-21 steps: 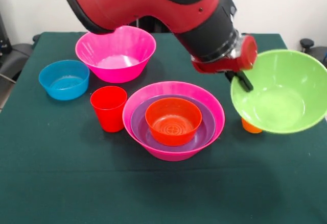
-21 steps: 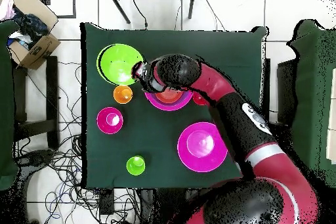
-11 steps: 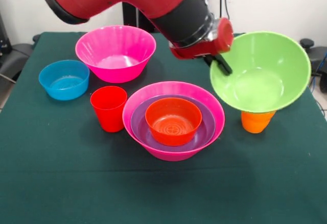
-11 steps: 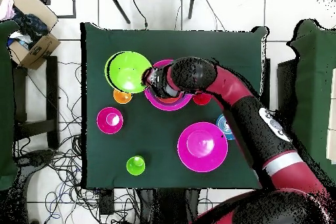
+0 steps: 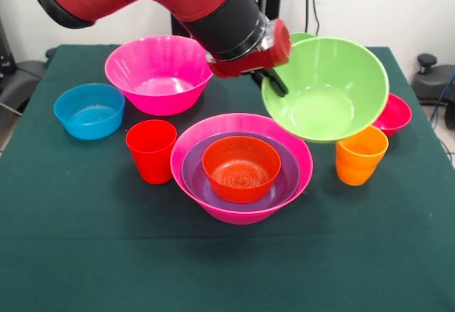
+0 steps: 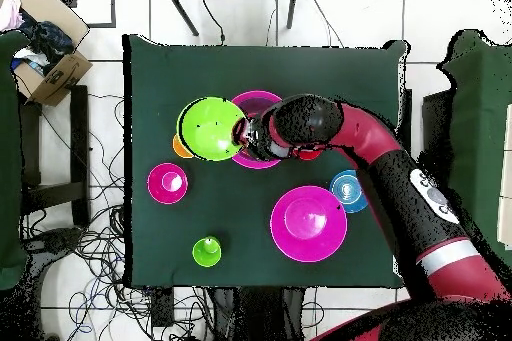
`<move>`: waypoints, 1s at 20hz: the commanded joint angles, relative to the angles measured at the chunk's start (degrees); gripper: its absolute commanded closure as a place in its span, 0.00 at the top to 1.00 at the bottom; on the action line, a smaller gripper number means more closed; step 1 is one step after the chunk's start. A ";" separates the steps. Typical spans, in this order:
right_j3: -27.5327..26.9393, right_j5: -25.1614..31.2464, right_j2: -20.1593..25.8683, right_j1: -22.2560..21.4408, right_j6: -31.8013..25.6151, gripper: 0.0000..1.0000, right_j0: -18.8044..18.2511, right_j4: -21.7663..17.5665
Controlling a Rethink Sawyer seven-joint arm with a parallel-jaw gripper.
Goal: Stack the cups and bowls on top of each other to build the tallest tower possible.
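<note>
One lime-green bowl (image 5: 327, 92), light, rigid and slippery, hangs tilted just right of the tower (image 5: 242, 166), pinched at its left rim by the gripper (image 5: 274, 84), jaws closed on that thin edge.

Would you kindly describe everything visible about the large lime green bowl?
The lime green bowl is a large, round, glossy plastic bowl with flared sides, and it is empty. It hangs in the air, tilted so its opening faces the front camera, with the gripper pinching its rim at the edge nearest the arm. It sits beside and above the tower, and overlaps the orange cup in the front view.
</note>
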 commanded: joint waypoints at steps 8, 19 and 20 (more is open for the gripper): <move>-9.57 14.50 1.46 1.79 -26.81 0.00 -0.75 -10.70; -19.21 19.30 1.16 3.88 -33.03 0.00 1.27 -16.38; -19.37 19.12 1.16 4.17 -33.58 0.00 1.12 -16.62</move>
